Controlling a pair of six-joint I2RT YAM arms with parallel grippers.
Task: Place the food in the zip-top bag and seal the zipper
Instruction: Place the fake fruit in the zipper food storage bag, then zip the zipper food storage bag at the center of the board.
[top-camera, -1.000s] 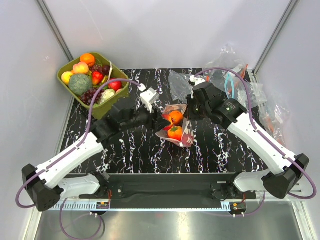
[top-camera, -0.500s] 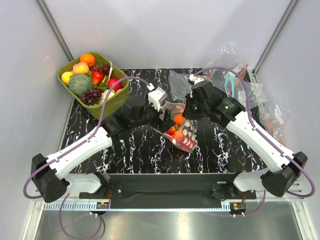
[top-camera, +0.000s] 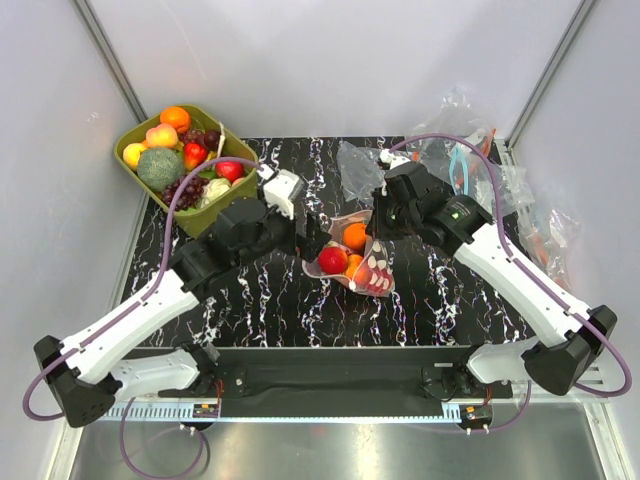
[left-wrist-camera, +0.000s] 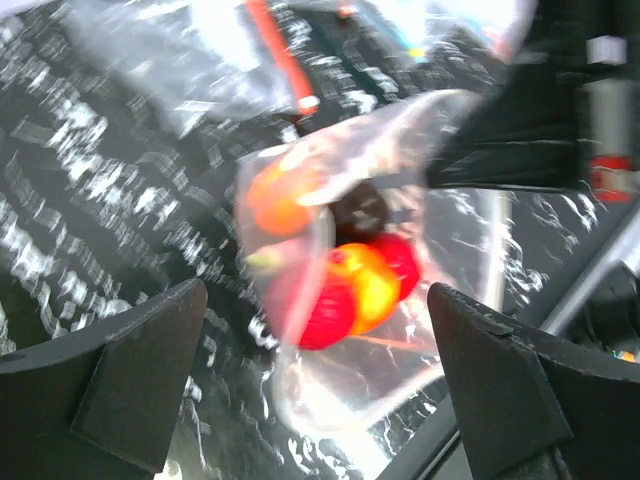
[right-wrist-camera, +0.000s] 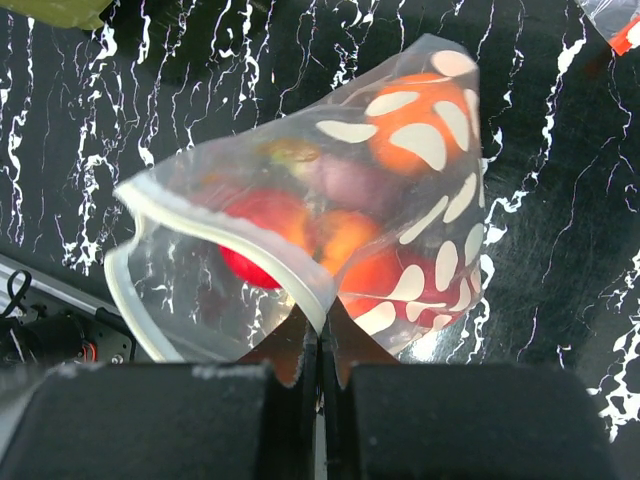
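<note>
Right pincer (right-wrist-camera: 320, 338) clamps the zip-top bag (right-wrist-camera: 425, 255); left pincer (left-wrist-camera: 315, 300) gapes wide beside it.

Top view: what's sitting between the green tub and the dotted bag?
In the top view, the left gripper sits between the green tub and the dotted bag, jaws open toward the bag, above the black marbled table.
</note>
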